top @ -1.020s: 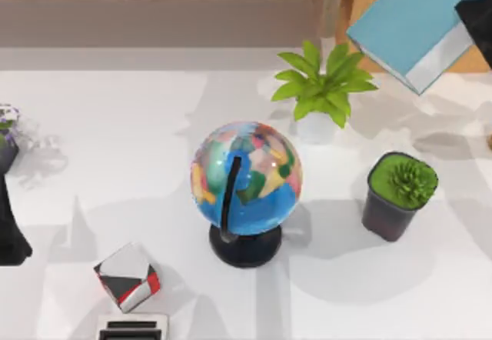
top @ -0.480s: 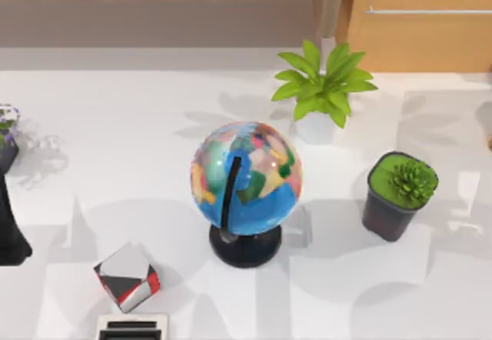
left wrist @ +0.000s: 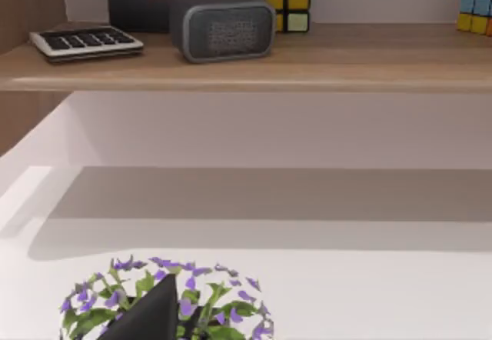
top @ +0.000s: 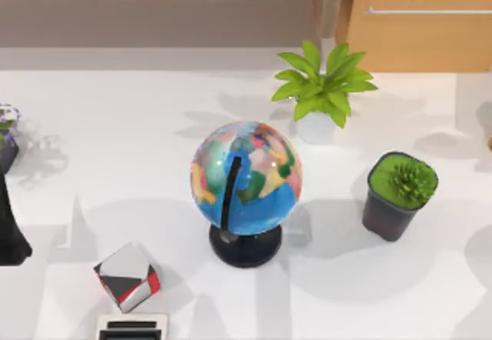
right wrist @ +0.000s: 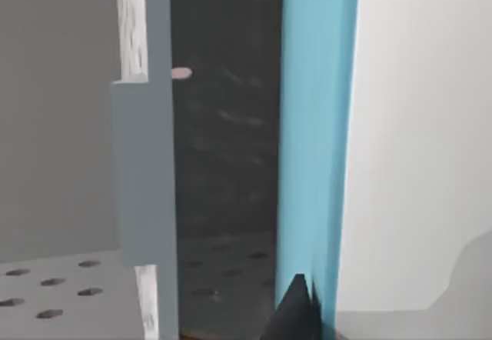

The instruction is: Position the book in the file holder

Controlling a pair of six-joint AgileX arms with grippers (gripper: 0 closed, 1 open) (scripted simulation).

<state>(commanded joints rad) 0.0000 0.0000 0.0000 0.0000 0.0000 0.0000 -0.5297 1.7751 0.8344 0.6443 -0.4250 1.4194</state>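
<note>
A second ago the book (right wrist: pixel 317 140) was seen from above at about one o'clock, beyond the far right of the worktop (top: pixel 115 140), gripped by the right pincer (right wrist: pixel 296 309); half a second ago both had been carried out of the top view. Shadows over the worktop's right side have shifted since.

Counts: one globe (top: pixel 246 182), three potted plants (top: pixel 324 94), two puzzle cubes (top: pixel 127 276), two calculators (left wrist: pixel 86 41), one book (right wrist: pixel 315 148).

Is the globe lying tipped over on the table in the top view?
No, the globe stands upright on its black base near the table's middle.
</note>
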